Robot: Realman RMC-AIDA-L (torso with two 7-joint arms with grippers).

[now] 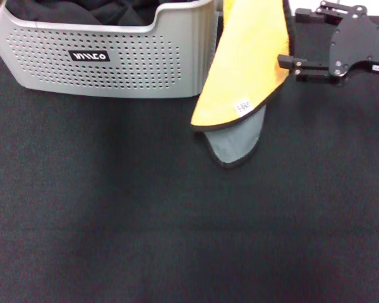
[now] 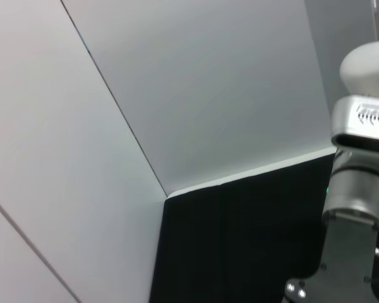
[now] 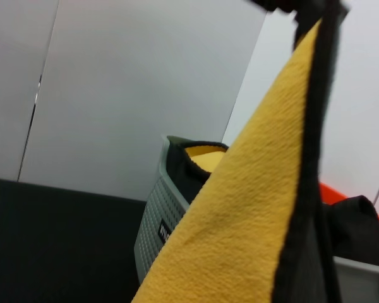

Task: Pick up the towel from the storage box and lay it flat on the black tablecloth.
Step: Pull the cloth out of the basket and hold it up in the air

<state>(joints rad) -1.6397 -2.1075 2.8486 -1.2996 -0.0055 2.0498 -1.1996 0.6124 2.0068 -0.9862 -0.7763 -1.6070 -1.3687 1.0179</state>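
Beside the storage box (image 1: 114,53), the towel (image 1: 249,60) hangs down with its low corner folded so the grey back shows, just over the black tablecloth (image 1: 145,208) on the surface. The right hand (image 1: 289,65) sits at the towel's edge, but I cannot tell if it is pinching it. The left hand is out of sight.

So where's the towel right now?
In the head view the towel hangs right of the storage box, beside the right gripper, with its lower corner over the black tablecloth.
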